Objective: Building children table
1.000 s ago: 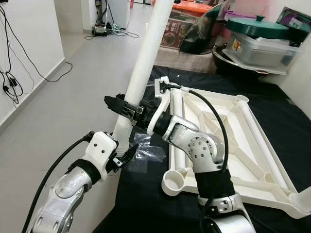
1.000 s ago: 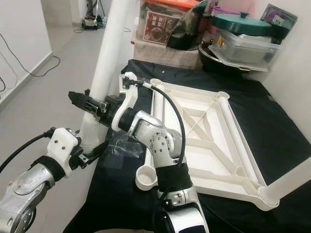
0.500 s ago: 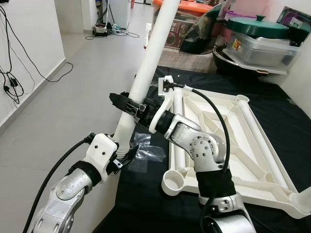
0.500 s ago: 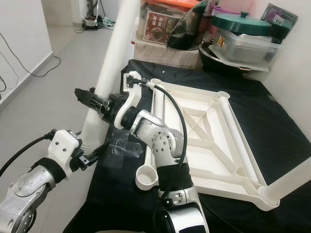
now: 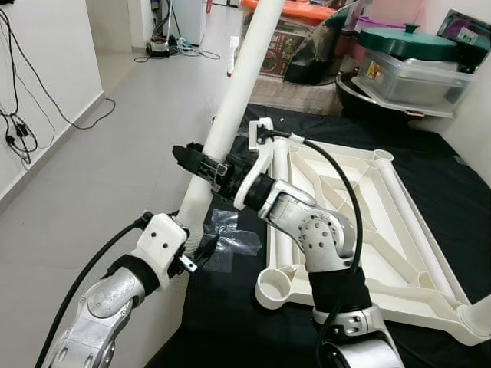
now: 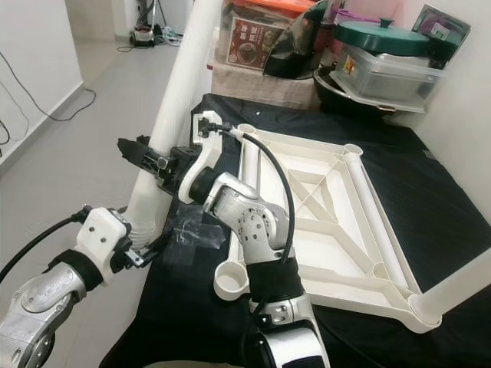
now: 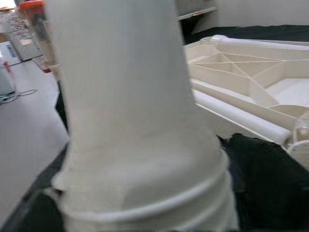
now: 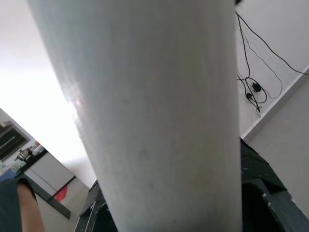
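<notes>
A long white table leg (image 5: 234,92) stands tilted, its top leaning toward the right. My right gripper (image 5: 201,162) is shut on its middle, with black fingers on both sides of the tube. My left gripper (image 5: 201,247) is shut on the ridged lower end (image 7: 145,193), just off the left edge of the black cloth. The white tabletop (image 5: 360,222) lies upside down on the cloth. Its near left corner socket (image 5: 275,285) stands open and bare. Another white leg (image 6: 460,285) sticks out of the near right corner.
A crumpled clear plastic wrap (image 5: 230,241) lies on the black cloth (image 5: 230,330) beside the leg's lower end. Boxes, a pot and a green-lidded container (image 5: 410,57) crowd the back. Cables (image 5: 19,130) trail along the wall and grey floor on the left.
The held leg has tipped further to the right. My right gripper has moved a little right and up with it, and my left gripper has shifted slightly right and down at the lower end.
</notes>
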`<state>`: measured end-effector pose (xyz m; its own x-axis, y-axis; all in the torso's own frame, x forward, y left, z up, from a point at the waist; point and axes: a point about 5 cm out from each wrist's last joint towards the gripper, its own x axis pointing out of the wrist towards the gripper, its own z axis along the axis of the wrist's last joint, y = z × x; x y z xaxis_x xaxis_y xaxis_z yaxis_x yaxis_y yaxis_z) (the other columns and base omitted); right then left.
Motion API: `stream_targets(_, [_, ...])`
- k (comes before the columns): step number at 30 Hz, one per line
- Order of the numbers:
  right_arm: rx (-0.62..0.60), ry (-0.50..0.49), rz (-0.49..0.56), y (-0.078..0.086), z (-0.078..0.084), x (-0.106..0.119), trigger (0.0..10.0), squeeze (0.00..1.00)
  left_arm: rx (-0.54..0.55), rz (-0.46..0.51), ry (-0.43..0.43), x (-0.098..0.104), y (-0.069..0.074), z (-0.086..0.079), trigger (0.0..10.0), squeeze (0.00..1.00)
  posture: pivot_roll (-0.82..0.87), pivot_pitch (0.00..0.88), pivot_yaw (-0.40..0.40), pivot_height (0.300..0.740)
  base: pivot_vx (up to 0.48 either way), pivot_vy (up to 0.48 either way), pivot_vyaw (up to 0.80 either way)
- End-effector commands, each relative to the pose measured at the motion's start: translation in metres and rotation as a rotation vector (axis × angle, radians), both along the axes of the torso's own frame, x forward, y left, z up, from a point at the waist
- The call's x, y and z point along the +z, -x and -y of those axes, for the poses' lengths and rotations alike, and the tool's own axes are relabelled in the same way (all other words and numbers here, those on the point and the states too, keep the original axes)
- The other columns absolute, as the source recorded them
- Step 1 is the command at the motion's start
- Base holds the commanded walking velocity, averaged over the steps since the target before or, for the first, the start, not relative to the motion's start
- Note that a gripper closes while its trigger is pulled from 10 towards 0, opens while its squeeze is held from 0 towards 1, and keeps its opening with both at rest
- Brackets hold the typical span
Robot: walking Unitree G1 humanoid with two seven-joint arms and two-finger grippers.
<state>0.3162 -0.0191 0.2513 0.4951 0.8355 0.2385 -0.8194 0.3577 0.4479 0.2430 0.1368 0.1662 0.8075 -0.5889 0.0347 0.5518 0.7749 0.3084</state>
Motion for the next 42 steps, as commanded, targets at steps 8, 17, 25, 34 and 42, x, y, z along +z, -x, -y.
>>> stream_targets(8, [-0.212,-0.007,0.033,-0.02,0.021,0.003,0.0,0.0,0.069,0.052,0.09,0.018,0.002,-0.012,10.0,1.0,0.13,0.0,-0.128,0.74,0.0,0.0,0.0])
stream_targets(17, [-0.45,0.064,0.086,-0.05,0.066,0.01,0.0,0.0,0.254,0.11,0.094,0.02,0.003,-0.031,10.0,0.0,0.13,0.0,-0.138,0.74,0.0,0.0,0.0])
stream_targets(25, [-0.675,-0.241,-0.1,-0.076,0.115,0.033,0.0,0.0,0.254,0.013,0.141,0.001,0.006,-0.017,10.0,0.0,0.12,0.0,-0.133,0.74,0.0,0.0,0.0])
stream_targets(34, [-0.415,-0.288,0.072,-0.054,0.087,0.051,0.0,0.0,0.234,-0.018,0.177,-0.003,0.004,-0.009,10.0,0.0,0.12,0.0,-0.136,0.74,0.0,0.0,0.0])
stream_targets(42, [-0.352,-0.259,0.115,-0.049,0.077,0.049,0.0,0.0,0.227,-0.022,0.182,-0.003,0.004,-0.008,10.0,0.0,0.12,0.0,-0.14,0.74,0.0,0.0,0.0])
